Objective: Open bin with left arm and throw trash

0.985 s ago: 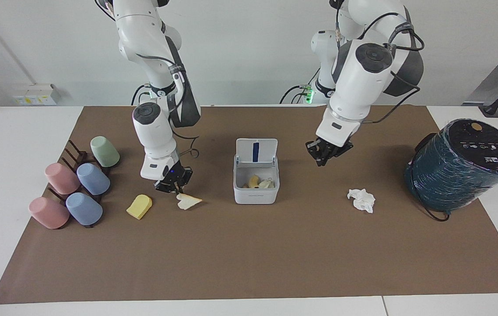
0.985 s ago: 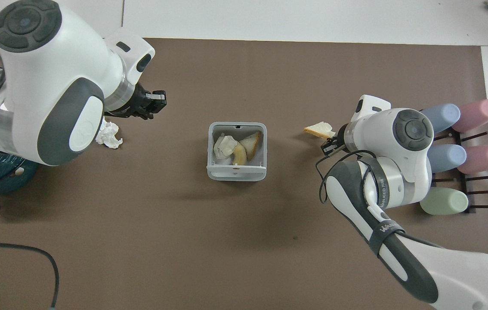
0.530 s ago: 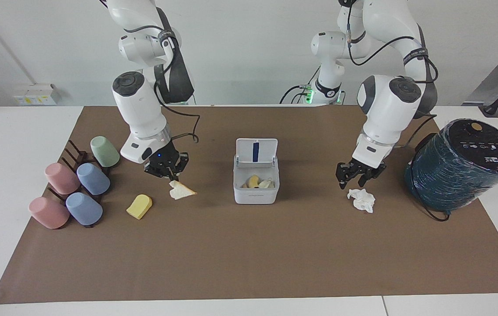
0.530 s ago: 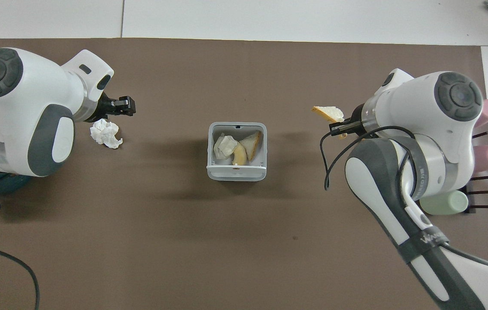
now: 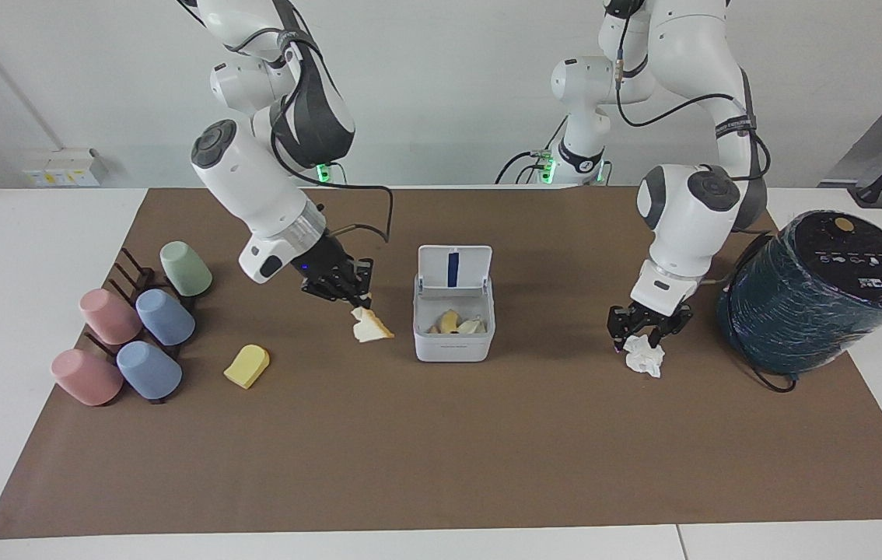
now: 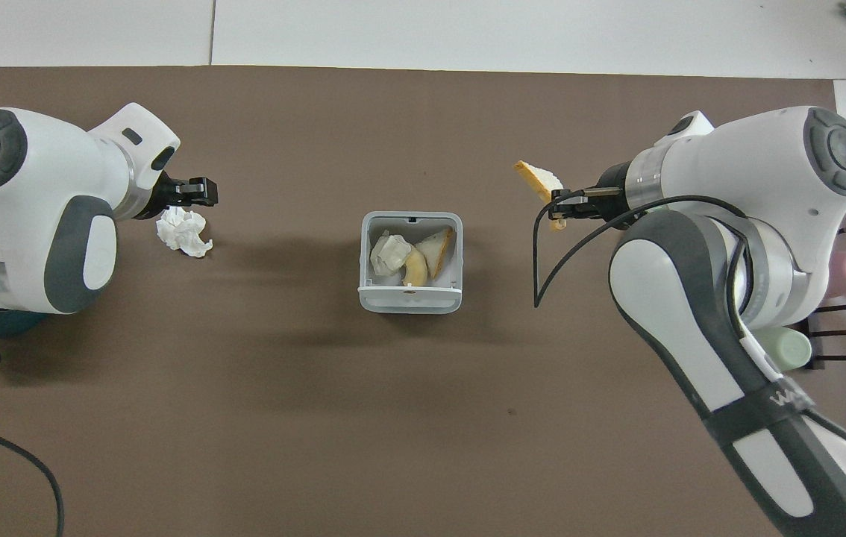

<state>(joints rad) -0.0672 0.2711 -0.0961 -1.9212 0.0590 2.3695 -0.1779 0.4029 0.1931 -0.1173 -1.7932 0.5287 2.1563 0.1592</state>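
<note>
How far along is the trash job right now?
Done: the small white square plastic bin has its lid up and holds scraps. In hand: the right gripper carries the pale triangular bread-like slice beside the bin; the left gripper is coming down to the crumpled white tissue. Left: the yellow rounded block lies on the brown mat.

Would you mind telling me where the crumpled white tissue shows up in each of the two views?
Facing view: the tissue lies on the brown mat toward the left arm's end, between the bin and the dark teal cylinder, under the left pincer.
Overhead view: the tissue lies beside the left pincer, toward that same end.
Shared landmark: the open white bin mid-table.
</note>
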